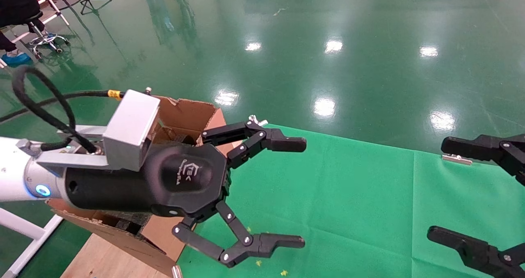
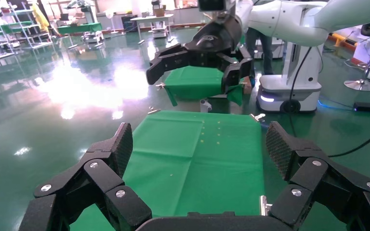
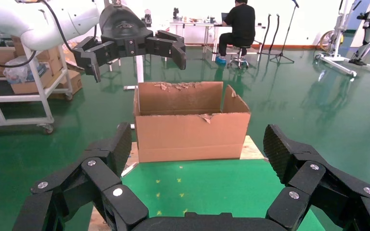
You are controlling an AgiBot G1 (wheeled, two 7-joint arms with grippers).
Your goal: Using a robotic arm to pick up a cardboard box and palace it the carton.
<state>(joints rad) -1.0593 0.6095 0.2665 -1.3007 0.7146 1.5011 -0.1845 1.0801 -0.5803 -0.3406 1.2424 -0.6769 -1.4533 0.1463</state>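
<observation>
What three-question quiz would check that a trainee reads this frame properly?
1. True or false: the left gripper is holding something.
2. Multiple choice: the carton stands A) on the green cloth, B) just beyond the cloth's edge on a wooden board, C) on a cart.
3. Fill in: the right gripper, at the right edge of the head view, has its jaws ____.

Key:
1. False; its jaws are spread and nothing is between them.
2. B.
3. Open.
</observation>
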